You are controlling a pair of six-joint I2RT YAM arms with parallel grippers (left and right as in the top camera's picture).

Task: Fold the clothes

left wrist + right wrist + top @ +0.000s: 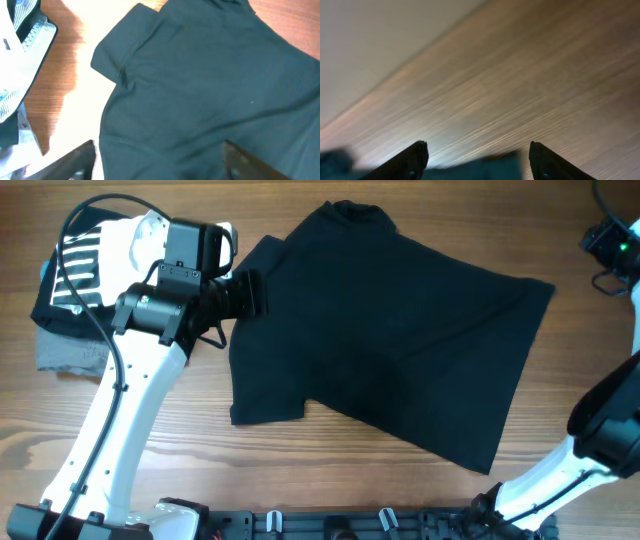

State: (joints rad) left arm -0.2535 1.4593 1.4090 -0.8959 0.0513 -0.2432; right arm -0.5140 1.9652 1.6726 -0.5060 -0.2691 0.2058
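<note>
Overhead, we see the black T-shirt (pixel 390 330) spread flat across the middle of the wooden table (pixel 330 470). Its collar is toward 10 o'clock, and one long straight edge runs down the side toward 4 o'clock. The cloth is mostly smooth, with a sleeve jutting out at about 9 o'clock.

The left gripper (pixel 248 293) sits at that 9 o'clock edge, high above the shirt. In the left wrist view its two fingers (pixel 75 162) are spread wide, with the dark fabric filling the space below them and nothing pinched. The tips do not touch the cloth.

At 9 o'clock on the table, beyond the left arm (pixel 130 420), a black garment with white stripes (pixel 80 265) lies on a grey folded garment (pixel 70 355), both apart from the T-shirt.

The right arm (pixel 610 430) stands at the table's 4 o'clock corner, clear of the shirt. In the right wrist view the right gripper (pixel 477 145) has its fingers (pixel 415 160) set apart and empty. It faces blurred wood grain, with a dark strip low in the view that we cannot identify.
</note>
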